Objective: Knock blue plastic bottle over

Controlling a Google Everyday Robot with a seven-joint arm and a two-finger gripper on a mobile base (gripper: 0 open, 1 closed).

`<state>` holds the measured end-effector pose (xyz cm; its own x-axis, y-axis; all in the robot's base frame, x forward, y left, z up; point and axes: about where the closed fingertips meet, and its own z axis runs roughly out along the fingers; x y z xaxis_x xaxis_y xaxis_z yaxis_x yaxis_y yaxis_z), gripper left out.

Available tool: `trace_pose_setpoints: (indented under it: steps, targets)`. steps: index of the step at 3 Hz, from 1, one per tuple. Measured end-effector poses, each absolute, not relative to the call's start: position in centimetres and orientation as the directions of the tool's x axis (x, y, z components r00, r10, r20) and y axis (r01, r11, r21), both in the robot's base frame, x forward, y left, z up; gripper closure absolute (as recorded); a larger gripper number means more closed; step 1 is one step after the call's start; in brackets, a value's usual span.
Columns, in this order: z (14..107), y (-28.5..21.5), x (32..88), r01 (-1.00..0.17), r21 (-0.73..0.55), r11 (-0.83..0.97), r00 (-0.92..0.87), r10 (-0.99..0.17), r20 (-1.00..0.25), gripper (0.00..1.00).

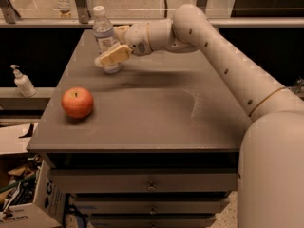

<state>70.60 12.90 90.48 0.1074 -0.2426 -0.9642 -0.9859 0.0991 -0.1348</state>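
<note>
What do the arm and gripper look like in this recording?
The arm is a rounded, off-white tube with small dark dots along it and a thin yellowish ring near its bulky lower segment. The gripper, at the blue plastic bottle, has pale yellow fingers. No cables show.
</note>
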Motion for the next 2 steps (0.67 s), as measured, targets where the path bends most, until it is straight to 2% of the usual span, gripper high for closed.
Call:
trace_pose_setpoints:
  steps: [2]
  targets:
    - [91.00, 14.92, 70.47, -0.988, -0.119, 0.100, 0.097, -0.202, -0.975, 0.65]
